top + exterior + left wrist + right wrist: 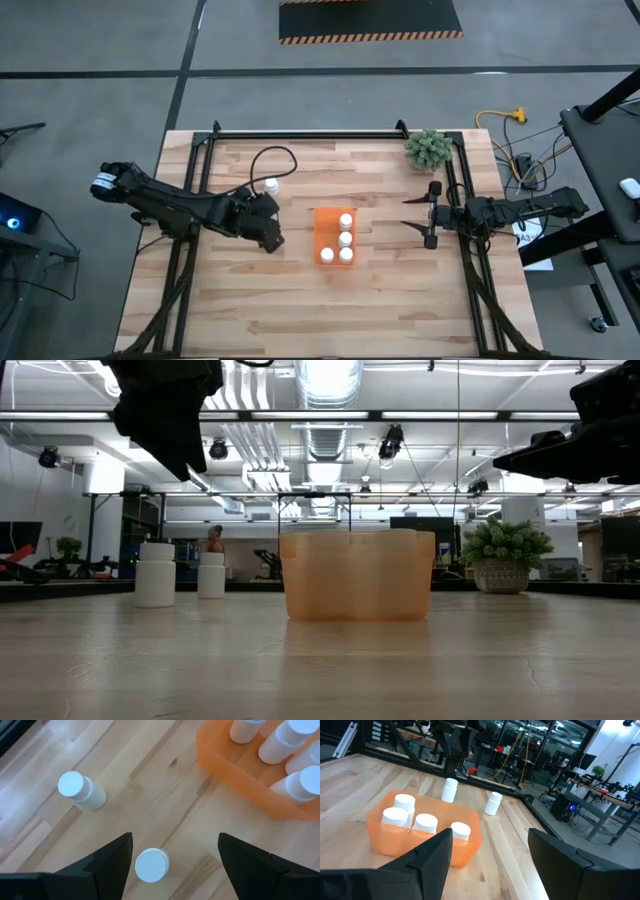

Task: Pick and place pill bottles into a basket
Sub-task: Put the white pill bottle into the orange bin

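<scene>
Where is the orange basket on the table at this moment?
In the high view, the orange basket sits near the table's middle, between the left tool and the right tool, with white bottles standing inside.

four bottles [426, 823] in basket [385, 840]

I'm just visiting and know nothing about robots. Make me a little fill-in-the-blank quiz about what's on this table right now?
1. The orange basket already holds ____ pill bottles.
2. ____ pill bottles still stand on the bare table, outside the basket.
3. The left gripper hovers with its fingers ____ over one bottle.
4. The green plant stands at the table's far corner on the ____ arm's side.

Missing words: four; two; open; right
</scene>
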Robot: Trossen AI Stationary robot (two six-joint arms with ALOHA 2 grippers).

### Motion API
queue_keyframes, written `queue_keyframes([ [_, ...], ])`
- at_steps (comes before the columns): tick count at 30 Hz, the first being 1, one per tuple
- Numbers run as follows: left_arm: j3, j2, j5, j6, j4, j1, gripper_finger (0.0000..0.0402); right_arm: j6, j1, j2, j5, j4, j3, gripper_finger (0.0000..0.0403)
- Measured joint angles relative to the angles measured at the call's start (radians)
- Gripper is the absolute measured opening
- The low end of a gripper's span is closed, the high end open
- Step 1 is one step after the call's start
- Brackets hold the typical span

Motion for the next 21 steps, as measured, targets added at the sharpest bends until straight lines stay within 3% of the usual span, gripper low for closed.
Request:
queue_keyframes([
  [21,-0.018,0.009,0.052,-0.126,-0.11,0.014,0.0274,0.0,0.0,0.0,0.0,0.0,0.0,0.0248],
])
